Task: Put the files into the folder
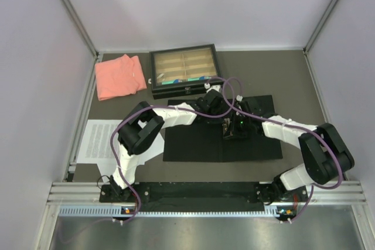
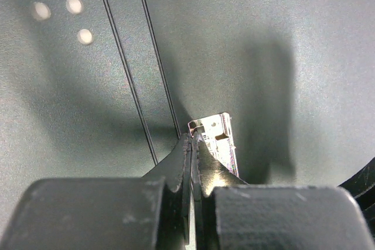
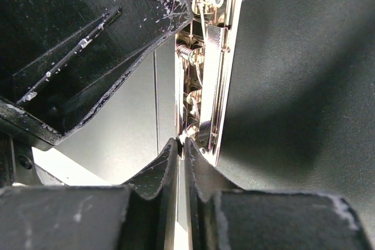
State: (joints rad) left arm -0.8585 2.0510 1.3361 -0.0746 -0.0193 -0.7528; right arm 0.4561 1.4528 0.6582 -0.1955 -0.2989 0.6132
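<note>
The folder (image 1: pixel 193 144) lies open and flat in the middle of the table, its matte black inside up. A shiny metal clip (image 3: pixel 211 74) runs along its middle. My left gripper (image 2: pixel 193 136) is shut, with its tips against one end of that clip (image 2: pixel 217 136). My right gripper (image 3: pixel 182 143) comes from the other end, shut on the clip's near tip. In the top view both grippers, left (image 1: pixel 224 115) and right (image 1: pixel 232 130), meet over the folder's spine. The files (image 1: pixel 102 139), white printed sheets, lie flat on the table to the left, beside the left arm's elbow.
A folded salmon-pink cloth (image 1: pixel 120 76) lies at the back left. A black-framed tray (image 1: pixel 184 69) with tan compartments stands behind the folder. Purple cables loop over both wrists. White walls and metal rails close the table in on three sides.
</note>
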